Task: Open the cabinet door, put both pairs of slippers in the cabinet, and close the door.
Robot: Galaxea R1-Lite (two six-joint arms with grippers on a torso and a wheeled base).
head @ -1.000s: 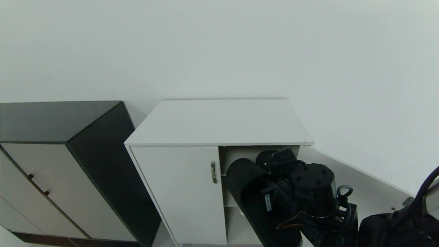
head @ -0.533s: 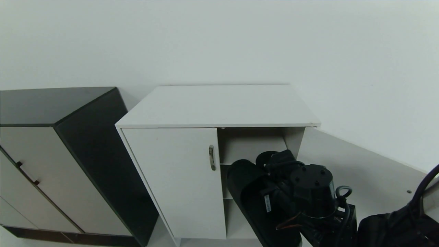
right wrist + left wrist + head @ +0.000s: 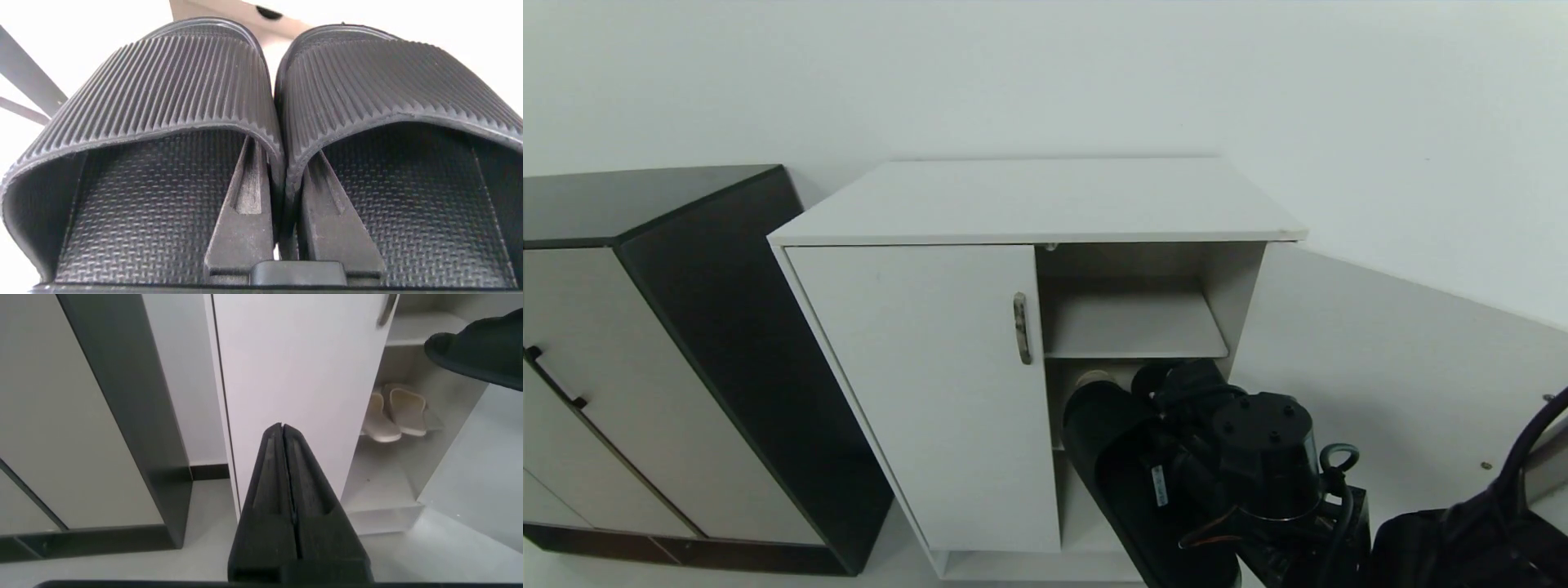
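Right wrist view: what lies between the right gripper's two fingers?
The adjoining side walls of the two black ribbed rubber slippers, one finger inside each, shown in the right wrist view.

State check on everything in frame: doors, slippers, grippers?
White cabinet: right side open.
Left door: shut.
Beige slippers: inside the cabinet, side by side.
Black slippers: held together as a pair at the cabinet opening, not yet inside.
Right gripper: shut on them.
Left gripper: shut, empty.
Dark cabinet: doors shut.
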